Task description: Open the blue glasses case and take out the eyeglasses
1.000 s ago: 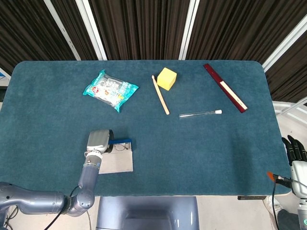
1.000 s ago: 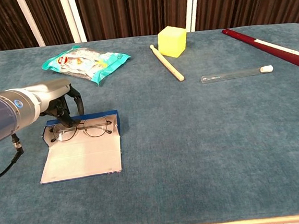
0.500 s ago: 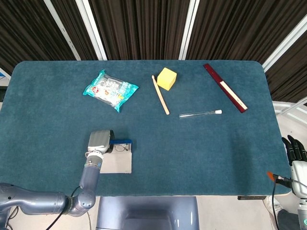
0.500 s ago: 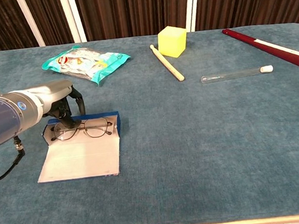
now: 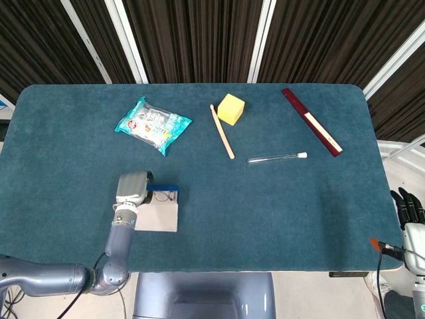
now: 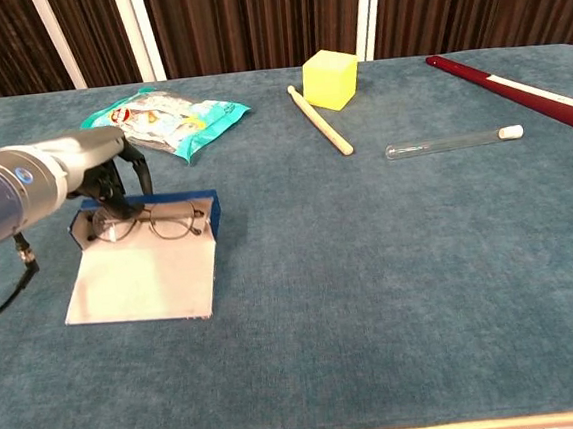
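My left hand [image 6: 113, 179] at near-left of worktop [image 5: 279, 206], fingers curled down onto glasses case, pinching its far blue wall | blue glasses case [image 6: 146, 272] open flat, eyeglasses lying in it at its far edge | my right hand [image 5: 406, 209] off worktop's right edge, fingers apart, holding nothing

1. Everything is carried by a table [image 5: 279, 206] covered in teal felt.
2. An opened blue glasses case [image 6: 146, 272] is laid right under the left hand [image 6: 113, 179].
3. A snack packet [image 5: 153, 124] is found just beyond that hand.
4. Well off to its right: yellow block [image 5: 231, 108], wooden stick [image 5: 222, 131], test tube [image 5: 277, 157], dark red ruler [image 5: 312, 122].
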You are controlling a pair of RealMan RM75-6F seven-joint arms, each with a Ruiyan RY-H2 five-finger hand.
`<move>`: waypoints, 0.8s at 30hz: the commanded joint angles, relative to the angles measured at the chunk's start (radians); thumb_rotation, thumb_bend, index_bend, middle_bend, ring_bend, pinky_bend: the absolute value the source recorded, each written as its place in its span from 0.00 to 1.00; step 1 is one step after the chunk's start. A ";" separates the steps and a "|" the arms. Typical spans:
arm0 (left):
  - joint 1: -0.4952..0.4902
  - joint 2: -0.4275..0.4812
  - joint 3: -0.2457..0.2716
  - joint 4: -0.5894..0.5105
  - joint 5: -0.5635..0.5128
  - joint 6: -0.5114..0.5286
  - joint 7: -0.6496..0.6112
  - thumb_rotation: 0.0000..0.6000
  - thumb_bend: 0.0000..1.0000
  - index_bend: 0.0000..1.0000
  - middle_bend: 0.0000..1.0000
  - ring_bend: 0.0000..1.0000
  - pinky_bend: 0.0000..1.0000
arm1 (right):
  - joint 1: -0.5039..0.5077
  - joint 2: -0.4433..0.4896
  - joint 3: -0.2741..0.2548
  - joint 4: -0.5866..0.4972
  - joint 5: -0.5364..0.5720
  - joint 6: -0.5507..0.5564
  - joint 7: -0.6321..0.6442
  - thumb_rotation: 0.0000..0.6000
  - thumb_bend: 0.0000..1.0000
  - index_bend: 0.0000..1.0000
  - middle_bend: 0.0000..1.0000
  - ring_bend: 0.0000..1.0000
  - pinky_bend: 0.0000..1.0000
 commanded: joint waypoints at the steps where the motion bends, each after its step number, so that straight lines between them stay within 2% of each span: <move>1: 0.006 0.008 0.021 0.032 0.092 0.024 -0.014 1.00 0.50 0.55 1.00 1.00 1.00 | 0.000 -0.001 0.001 0.001 -0.001 0.003 -0.002 1.00 0.16 0.00 0.00 0.00 0.19; 12: 0.077 -0.001 0.117 0.214 0.341 0.038 -0.133 1.00 0.50 0.55 1.00 1.00 1.00 | 0.000 -0.001 0.002 0.001 0.002 0.002 -0.001 1.00 0.16 0.00 0.00 0.00 0.19; 18: 0.114 0.000 0.143 0.301 0.387 0.021 -0.159 1.00 0.50 0.55 1.00 1.00 1.00 | 0.000 -0.002 0.001 0.000 0.001 0.000 -0.003 1.00 0.16 0.00 0.00 0.00 0.19; 24: 0.139 -0.005 0.137 0.342 0.388 -0.003 -0.177 1.00 0.50 0.55 1.00 1.00 1.00 | 0.000 -0.003 0.001 -0.001 0.002 0.000 -0.007 1.00 0.16 0.00 0.00 0.00 0.19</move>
